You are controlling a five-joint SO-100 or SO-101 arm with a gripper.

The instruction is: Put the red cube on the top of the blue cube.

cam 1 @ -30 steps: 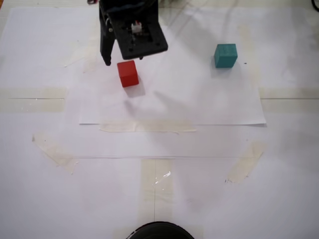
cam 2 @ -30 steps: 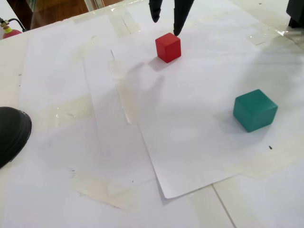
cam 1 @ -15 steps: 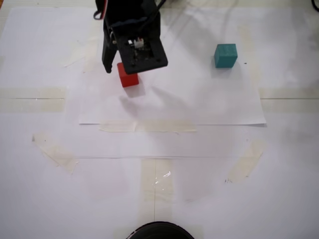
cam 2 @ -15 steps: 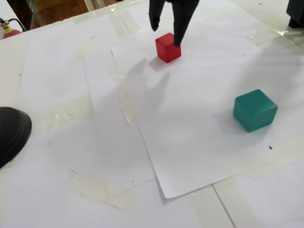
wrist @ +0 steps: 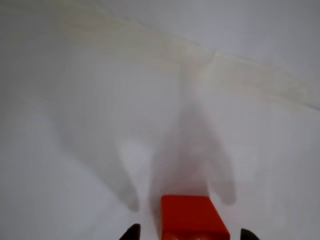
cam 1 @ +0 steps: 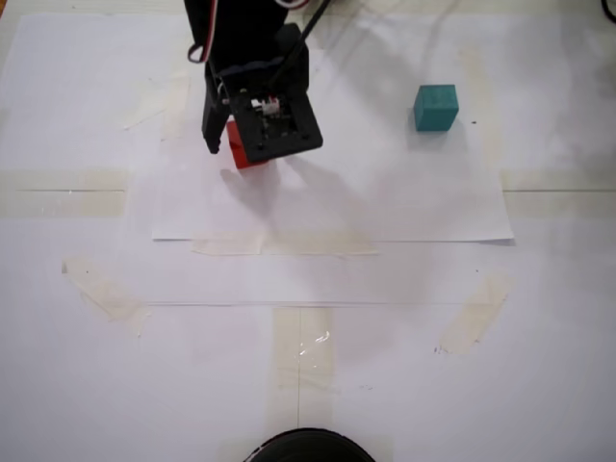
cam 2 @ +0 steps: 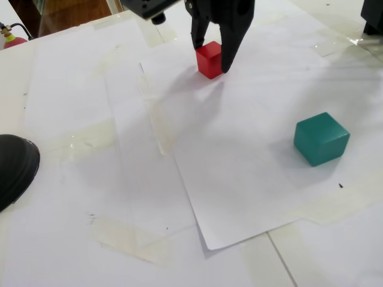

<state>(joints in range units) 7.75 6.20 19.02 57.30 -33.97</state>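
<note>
From above, my arm covers most of the red cube [cam 1: 237, 154]. The wrist view cuts its near edge [wrist: 192, 220], showing just two fingertips [wrist: 131, 233]. A black object [cam 2: 15, 167] is cropped at the left.

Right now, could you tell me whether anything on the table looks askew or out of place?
The top paper sheet lies square with the sheets beneath. The red cube sits flat between the open gripper fingers; the blue cube rests upright, apart.
</note>
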